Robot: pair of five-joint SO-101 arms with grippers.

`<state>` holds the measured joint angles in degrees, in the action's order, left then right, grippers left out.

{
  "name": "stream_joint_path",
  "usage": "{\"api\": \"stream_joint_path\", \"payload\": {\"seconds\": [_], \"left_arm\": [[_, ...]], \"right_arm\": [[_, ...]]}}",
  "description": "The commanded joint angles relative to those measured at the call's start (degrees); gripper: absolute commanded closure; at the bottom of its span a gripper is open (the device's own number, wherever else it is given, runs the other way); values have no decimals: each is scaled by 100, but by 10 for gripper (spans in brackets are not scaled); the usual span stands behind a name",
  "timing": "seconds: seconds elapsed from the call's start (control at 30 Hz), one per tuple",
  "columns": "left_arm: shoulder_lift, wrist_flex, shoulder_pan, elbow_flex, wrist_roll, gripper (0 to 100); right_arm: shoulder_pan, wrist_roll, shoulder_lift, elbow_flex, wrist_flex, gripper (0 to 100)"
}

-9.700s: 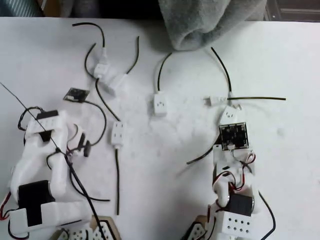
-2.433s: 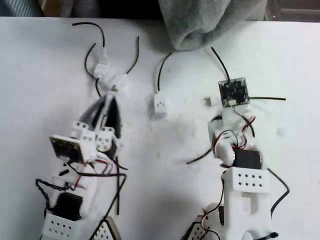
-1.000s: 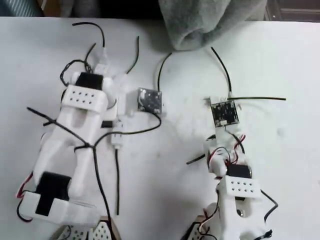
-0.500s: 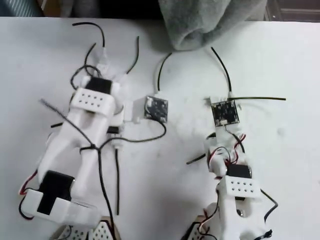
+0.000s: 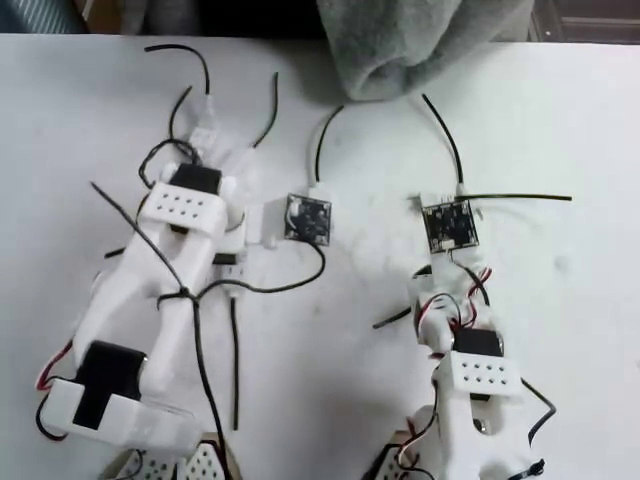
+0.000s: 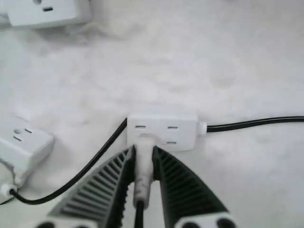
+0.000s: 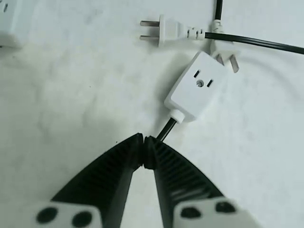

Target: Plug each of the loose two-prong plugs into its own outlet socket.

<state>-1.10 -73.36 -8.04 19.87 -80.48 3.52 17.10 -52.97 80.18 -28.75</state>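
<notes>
Left gripper point(image 6: 143, 152) is clamped on a white plug point(image 6: 143, 176). The plug's nose is pressed against the face of the near-left outlet point(image 6: 164, 130), over one of its sockets. The prongs are hidden, so I can't tell how deep it sits. That outlet lies left of the middle, under the left gripper, its own cable running off to one side. Two more outlets lie nearby, one just beside point(image 6: 23, 142) and one farther off point(image 6: 47, 12). Change from 2.4 s ago: the left arm point(image 5: 150, 270) was stretched toward the far-left tangle of cords and has since swung right. Its wrist board point(image 5: 308, 218) now sits over the middle outlet. Against 0.5 s ago the board has barely shifted. Right gripper point(image 7: 143, 151) is closed narrow, empty, above the black cord point(image 7: 166, 128) just behind the right outlet point(image 7: 197, 85). A loose plug point(image 7: 167, 29) lies just beyond that outlet, prongs bare and apart from it. A second plug point(image 7: 227, 52) touches the outlet's far corner. The right arm point(image 5: 470, 370) has pulled back toward the near side since 2.4 s ago and hasn't moved over the last second. A grey cloth point(image 5: 420, 40) lies at the far edge of the worktop point(image 5: 560, 320).
</notes>
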Motion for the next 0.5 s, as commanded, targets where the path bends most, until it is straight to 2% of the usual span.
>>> {"api": "stream_joint_path", "payload": {"seconds": [0.0,0.47], "left_arm": [[-22,62,66,44,-1776,976],[-13,281,66,334,-2154,976]], "right_arm": [[13,62,-136,-18,110,978],[13,62,-136,-18,110,978]]}}
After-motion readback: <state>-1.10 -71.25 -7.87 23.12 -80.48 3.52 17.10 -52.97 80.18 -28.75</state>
